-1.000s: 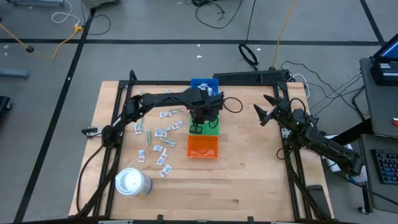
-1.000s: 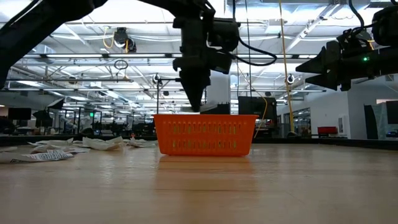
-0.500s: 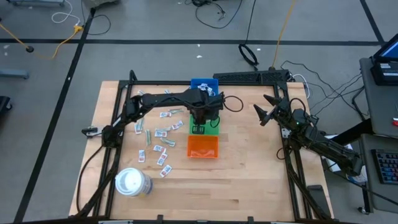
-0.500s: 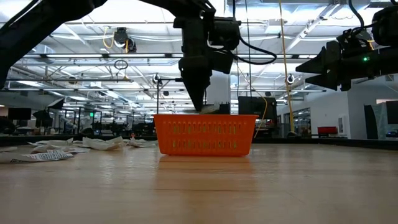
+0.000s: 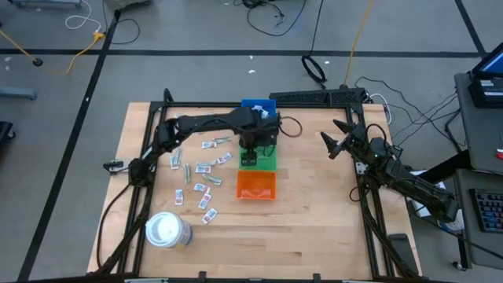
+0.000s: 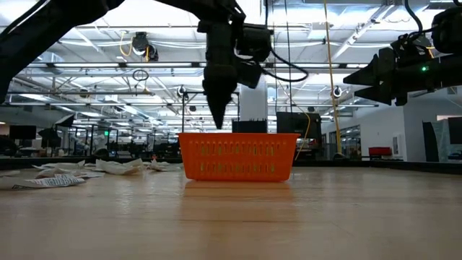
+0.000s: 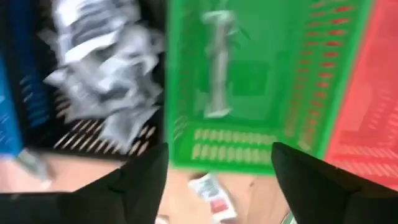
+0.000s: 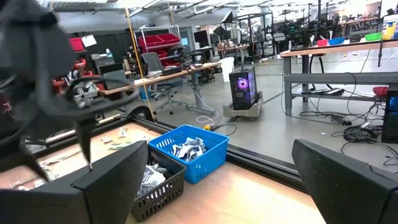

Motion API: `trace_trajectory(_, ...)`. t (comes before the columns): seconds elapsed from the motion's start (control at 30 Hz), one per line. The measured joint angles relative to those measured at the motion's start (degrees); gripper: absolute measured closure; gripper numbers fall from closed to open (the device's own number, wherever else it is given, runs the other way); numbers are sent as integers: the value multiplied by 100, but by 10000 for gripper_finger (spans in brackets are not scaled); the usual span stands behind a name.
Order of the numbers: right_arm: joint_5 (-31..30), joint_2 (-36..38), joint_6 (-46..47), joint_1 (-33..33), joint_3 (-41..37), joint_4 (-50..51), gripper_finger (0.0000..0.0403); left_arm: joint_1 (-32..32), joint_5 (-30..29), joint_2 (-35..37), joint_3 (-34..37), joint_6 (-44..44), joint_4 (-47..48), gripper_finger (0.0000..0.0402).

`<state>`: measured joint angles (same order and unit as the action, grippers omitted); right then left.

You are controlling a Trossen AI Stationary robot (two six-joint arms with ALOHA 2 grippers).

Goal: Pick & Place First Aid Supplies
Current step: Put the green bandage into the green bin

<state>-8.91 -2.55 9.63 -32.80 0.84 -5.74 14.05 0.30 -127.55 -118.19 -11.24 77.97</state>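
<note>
We judged the step in hand to be the drop into the green bin [image 5: 267, 156]: the left gripper [image 5: 248, 156] hung over that bin's near-left edge, its fingers [image 7: 140, 186] spread apart and holding nothing. In the left wrist view a slim pale green-grey wrapper [image 7: 217, 68] lay on the green floor, free of the fingers. To do this step well, we would lift straight up clear of the rim before swinging out to the scattered packets [image 5: 200, 179], so that no fingertip catches the mesh wall and drags the bin against the orange bin [image 5: 256, 185] just in front of it.

Nearest the camera in the low view stood the orange bin [image 6: 238, 156], with loose packets lying flat on the table [image 5: 314, 220] off to one side. From above, those packets were small white strips with reddish marks and a few pale wrappers, strewn between the left arm's base and the bins. Farther back, a dark bin [image 7: 106, 124] and the blue bin [image 5: 258, 105] held crumpled white squares with dark print.

The right gripper [image 5: 332, 138] waited, opened wide, at the table's right side, well apart from the bins.
</note>
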Motion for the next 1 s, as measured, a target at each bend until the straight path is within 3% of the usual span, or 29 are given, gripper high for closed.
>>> trace_trajectory(0.23,0,0,0,0,0,0,9,282,20,272,300,479,103,79)
trace_trajectory(0.4,0,0,0,0,-2,0,9,459,-47,1150,1664,896,-813,74)
trace_trajectory(0.67,0,0,0,0,-1,0,9,742,-98,2554,3724,861,-2011,90)
trace_trajectory(1.0,0,0,0,0,0,0,9,1141,-338,3537,5253,1508,-2660,81)
